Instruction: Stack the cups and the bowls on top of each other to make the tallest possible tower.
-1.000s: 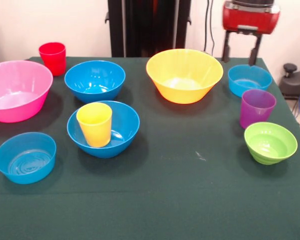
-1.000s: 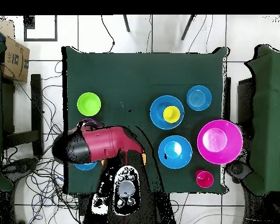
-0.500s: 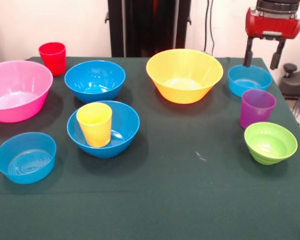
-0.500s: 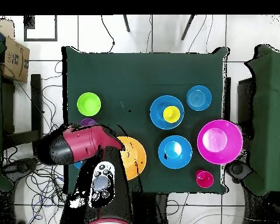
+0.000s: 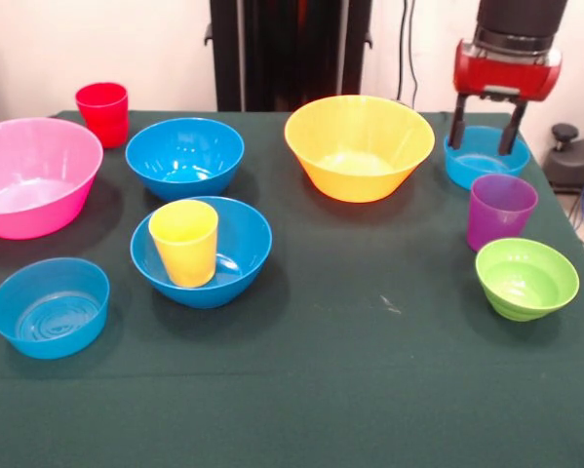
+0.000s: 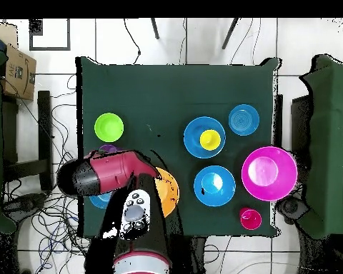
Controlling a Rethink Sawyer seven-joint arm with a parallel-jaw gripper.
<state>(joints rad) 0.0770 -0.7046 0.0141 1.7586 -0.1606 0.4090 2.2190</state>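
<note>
I've got the gripper (image 5: 485,127) hanging with its jaws spread over the small light-blue bowl (image 5: 486,156) – probably lined up to straddle its rim, hard to tell. The tower so far is the yellow cup (image 5: 184,242) inside a blue bowl (image 5: 202,251) mid-table.

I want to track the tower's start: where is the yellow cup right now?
In the front view the yellow cup stands upright inside a deep blue bowl, left of centre, in front of another blue bowl.

Yellow cup (image 5: 183,242), blue bowl (image 5: 235,232)
</note>
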